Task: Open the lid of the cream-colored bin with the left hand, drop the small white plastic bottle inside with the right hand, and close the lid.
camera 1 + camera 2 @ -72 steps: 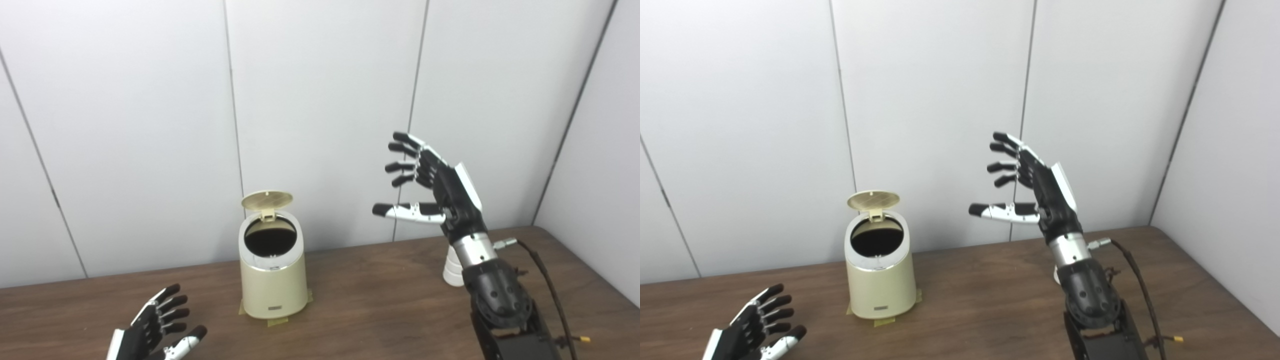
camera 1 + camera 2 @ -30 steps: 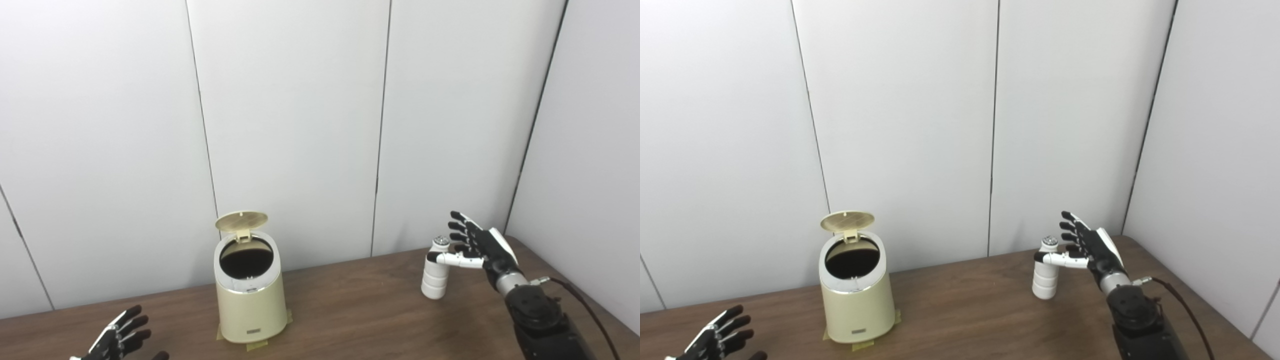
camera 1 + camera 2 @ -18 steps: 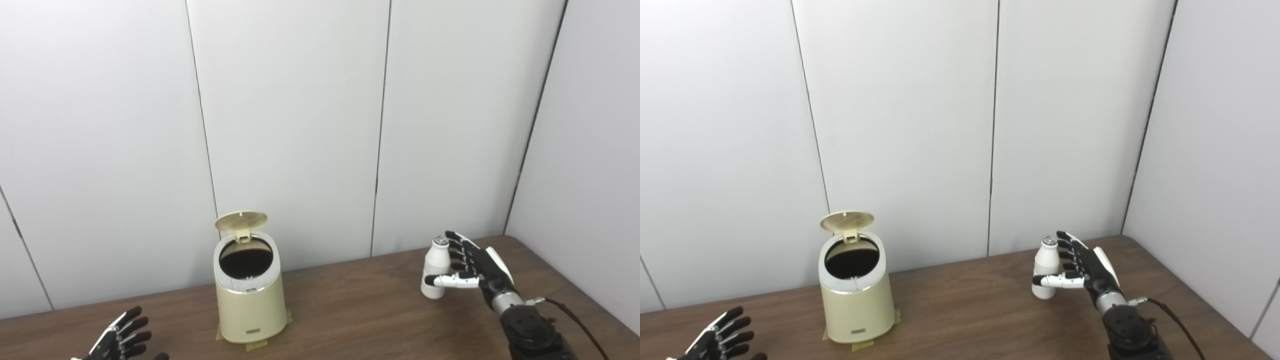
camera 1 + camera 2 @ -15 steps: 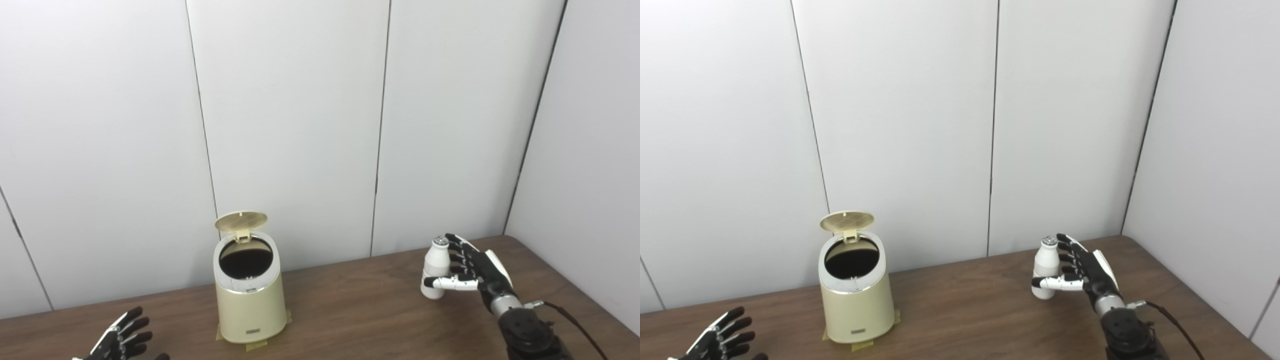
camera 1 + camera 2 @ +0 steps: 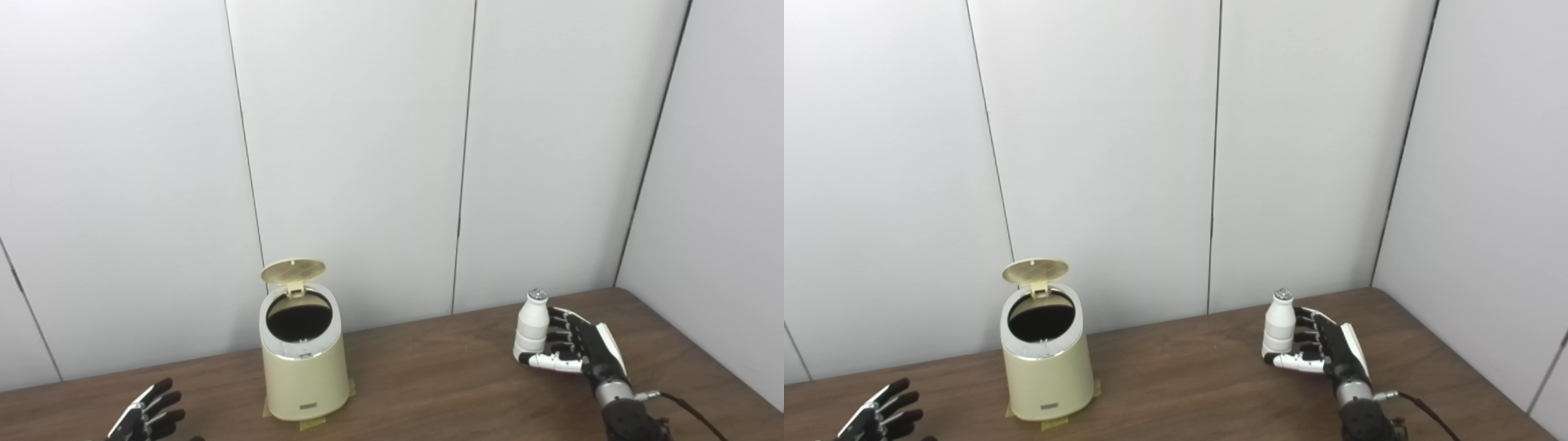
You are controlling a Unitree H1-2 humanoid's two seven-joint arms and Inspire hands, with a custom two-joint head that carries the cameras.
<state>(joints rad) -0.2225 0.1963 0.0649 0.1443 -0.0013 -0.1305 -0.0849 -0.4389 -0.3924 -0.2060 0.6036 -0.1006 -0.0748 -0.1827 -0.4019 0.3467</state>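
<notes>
Right hand (image 5: pixel 1329 354) cupping upright bottle (image 5: pixel 1277 323), left hand (image 5: pixel 882 415) spread empty, bin (image 5: pixel 303 358) lid (image 5: pixel 293 270) raised.

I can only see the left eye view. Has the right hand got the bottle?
Observer: In the right eye view, the right hand has its fingers curled behind the bottle and its thumb low across the front. I cannot tell whether it grips.
Operator: Is the bin open?
Observer: Yes. The lid of the bin stands up at the back. From this side the inside looks dark, and I can see nothing in it.
Operator: My view cuts off the left hand!
Observer: The right eye view shows a bit more. The left hand is low at the left, fingers spread, holding nothing, well apart from the bin.
</notes>
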